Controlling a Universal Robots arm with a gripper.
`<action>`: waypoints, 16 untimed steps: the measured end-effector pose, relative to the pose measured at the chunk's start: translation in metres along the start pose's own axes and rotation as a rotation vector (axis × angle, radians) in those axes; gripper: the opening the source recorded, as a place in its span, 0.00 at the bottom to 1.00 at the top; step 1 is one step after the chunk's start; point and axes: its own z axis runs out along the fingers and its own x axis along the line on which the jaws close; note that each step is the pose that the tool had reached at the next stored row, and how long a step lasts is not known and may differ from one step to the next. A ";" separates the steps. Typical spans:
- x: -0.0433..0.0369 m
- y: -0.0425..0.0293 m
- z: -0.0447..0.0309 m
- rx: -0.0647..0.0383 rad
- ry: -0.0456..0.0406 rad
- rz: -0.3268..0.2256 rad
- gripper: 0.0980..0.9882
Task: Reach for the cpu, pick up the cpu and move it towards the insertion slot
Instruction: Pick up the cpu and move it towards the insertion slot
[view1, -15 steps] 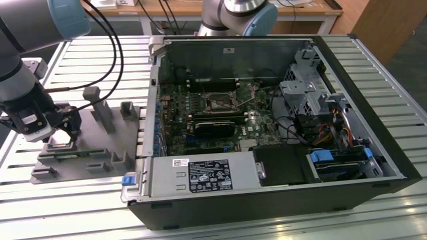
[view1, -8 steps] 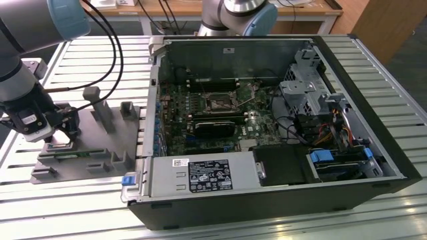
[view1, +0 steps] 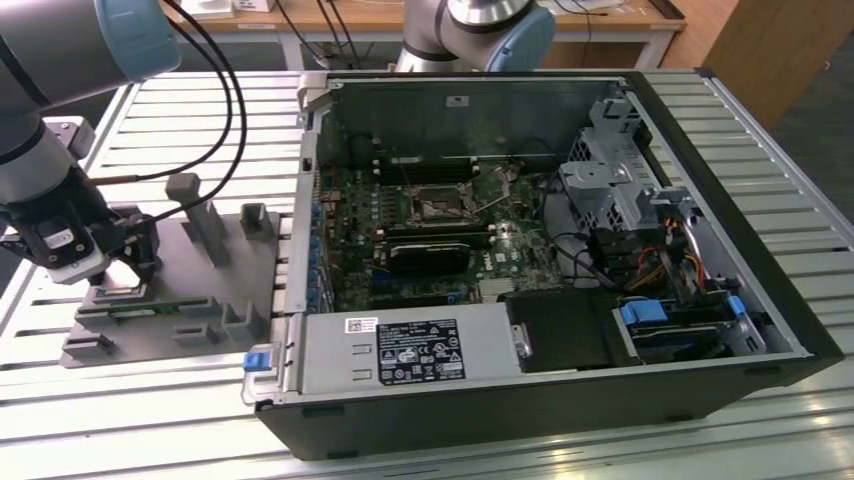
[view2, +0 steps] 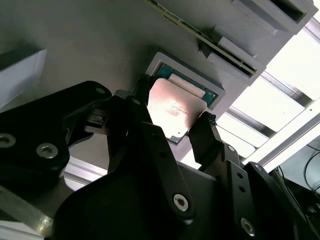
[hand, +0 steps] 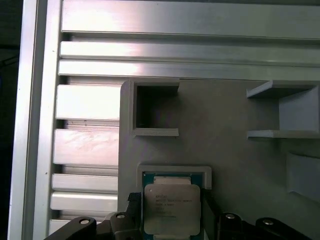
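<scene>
Down at the grey fixture (view1: 160, 310) on the worktop (view1: 561, 450), the hand (view2: 175, 117) is seen with its fingers (view2: 205, 132) spread either side of the cpu (hand: 171, 207), which lies in its framed pocket. The slot (view1: 438, 203) sits well apart, inside the open case (view1: 747, 290).

silver cpu (hand: 171, 207); black hand (view2: 172, 127)

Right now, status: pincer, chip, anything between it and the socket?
Pincer down at grey fixture, fingers either side of chip. Chip seated in its pocket. Socket inside open computer case, across the table.
</scene>
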 end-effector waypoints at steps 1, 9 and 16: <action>0.0000 0.0000 0.0002 0.000 0.0000 0.000 0.56; 0.0000 0.0001 0.0000 0.000 -0.0004 0.000 0.50; 0.0002 0.0004 -0.0084 -0.002 0.0001 0.000 0.50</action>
